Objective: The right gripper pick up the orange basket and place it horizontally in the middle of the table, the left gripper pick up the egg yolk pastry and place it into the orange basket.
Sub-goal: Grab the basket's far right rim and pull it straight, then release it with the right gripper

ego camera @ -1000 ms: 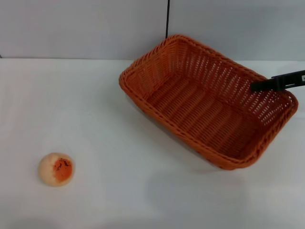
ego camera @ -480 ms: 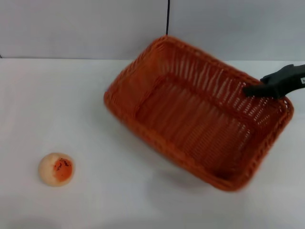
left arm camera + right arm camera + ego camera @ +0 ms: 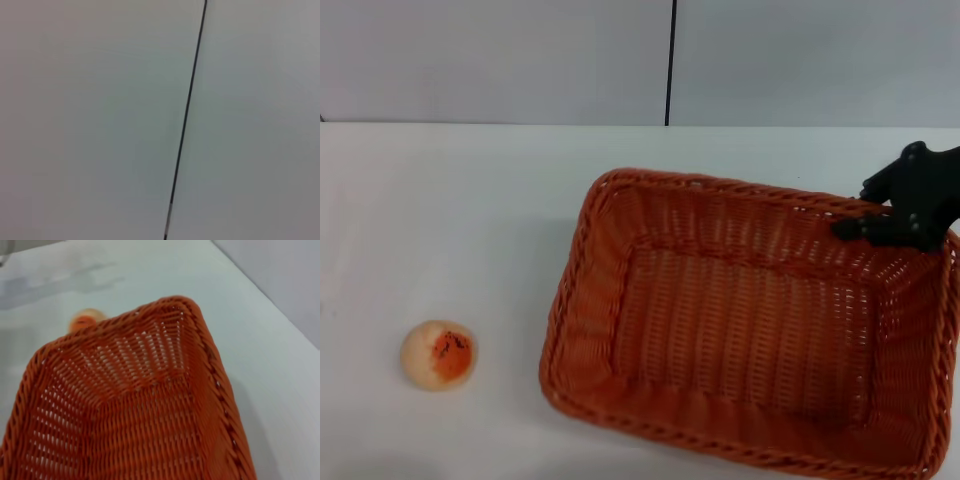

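Observation:
The orange basket (image 3: 750,320) lies with its long side across the table (image 3: 470,210), right of the middle, its near edge by the front of the head view. My right gripper (image 3: 880,222) is shut on the basket's far right rim corner. The egg yolk pastry (image 3: 438,354) sits alone at the front left, well clear of the basket. In the right wrist view the orange basket (image 3: 135,410) fills the picture and the egg yolk pastry (image 3: 86,320) peeks over its far rim. My left gripper is out of view; its wrist camera shows only a wall.
A grey wall with a dark vertical seam (image 3: 671,60) rises behind the table. Bare white tabletop spreads between the pastry and the basket and along the far side.
The basket has swung round and come toward the front, from a diagonal pose at the back to lying crosswise. My right gripper moved with it, still on the rim.

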{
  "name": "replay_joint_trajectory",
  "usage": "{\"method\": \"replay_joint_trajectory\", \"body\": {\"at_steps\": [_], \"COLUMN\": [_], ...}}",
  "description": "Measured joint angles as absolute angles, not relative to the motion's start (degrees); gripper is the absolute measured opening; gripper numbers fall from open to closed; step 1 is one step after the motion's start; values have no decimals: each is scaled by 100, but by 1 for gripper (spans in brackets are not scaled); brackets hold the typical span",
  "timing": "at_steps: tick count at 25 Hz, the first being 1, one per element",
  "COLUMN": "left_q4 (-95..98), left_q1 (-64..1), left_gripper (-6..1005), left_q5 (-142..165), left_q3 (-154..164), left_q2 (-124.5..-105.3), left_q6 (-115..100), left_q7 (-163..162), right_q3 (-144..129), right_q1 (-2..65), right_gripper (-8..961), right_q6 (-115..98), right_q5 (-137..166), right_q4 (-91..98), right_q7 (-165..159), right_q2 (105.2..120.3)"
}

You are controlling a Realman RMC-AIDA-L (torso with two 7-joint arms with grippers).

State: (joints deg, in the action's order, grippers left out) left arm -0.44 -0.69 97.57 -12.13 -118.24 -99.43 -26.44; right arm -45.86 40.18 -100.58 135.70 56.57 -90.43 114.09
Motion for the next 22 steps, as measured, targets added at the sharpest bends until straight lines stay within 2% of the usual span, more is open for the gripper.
{"method": "replay_joint_trajectory", "body": {"at_steps": [8,22], "left_q4": [-37,-70], "left_q1": [118,252], "left_gripper": [710,699], "left_q5": [9755,9763], "left_q3": [-1075,-995], "left_q2": [-11823,-11830], "left_q6": [-10211,-10336], "left_q7": [-2587,-2583], "right_q3": [-4571,-4813], "right_q1": [3953,4058], "right_gripper": [166,189], "right_q6": [-10120,-9725], "right_q5": [12922,13009], "right_q4": [5420,5057], "right_q7": [-7920,-7735], "right_q2": [11474,11520]}}
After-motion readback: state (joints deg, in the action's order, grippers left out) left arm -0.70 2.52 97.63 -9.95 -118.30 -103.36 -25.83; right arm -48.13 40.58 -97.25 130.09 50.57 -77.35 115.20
